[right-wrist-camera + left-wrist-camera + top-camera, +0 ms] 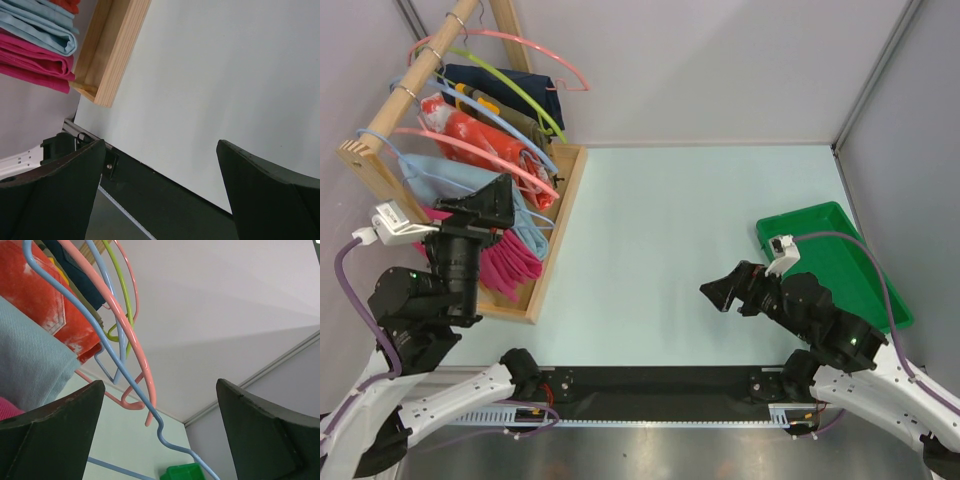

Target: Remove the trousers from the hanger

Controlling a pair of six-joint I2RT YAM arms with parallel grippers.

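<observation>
The magenta-pink trousers [510,262] hang folded at the near end of the rack, under a pale blue cloth. A corner of them shows in the left wrist view [7,408], and they also show in the right wrist view [30,62]. The thin light-blue wire hanger [130,382] runs diagonally across the left wrist view and passes between my left fingers without touching them. My left gripper [490,205] is open, up against the hanging clothes just above the trousers. My right gripper [725,290] is open and empty above the table, left of the green tray [840,260].
A wooden rack with a wooden base tray [560,215] stands at the left. It holds pink hangers [127,325], a lime-green hanger [122,295], a red-orange patterned cloth [35,290], a pale blue cloth [30,360] and dark garments. Grey walls close in the table.
</observation>
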